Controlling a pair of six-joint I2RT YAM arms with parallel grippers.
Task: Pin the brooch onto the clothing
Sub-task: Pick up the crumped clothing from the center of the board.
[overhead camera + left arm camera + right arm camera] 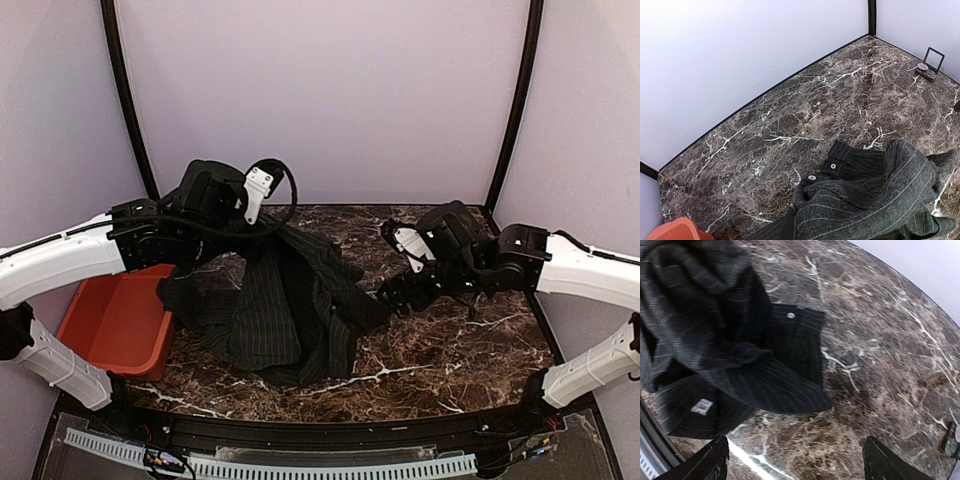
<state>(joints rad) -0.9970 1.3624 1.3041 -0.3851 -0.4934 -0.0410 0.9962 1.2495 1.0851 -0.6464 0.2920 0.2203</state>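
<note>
Label on shirt, right-wrist only

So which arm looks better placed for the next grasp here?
Right, probably. The right end effector is open and empty beside the edge of the dark pinstriped shirt on the brown marble table. The left end effector is shut on a raised fold of that shirt, so occupied.
</note>
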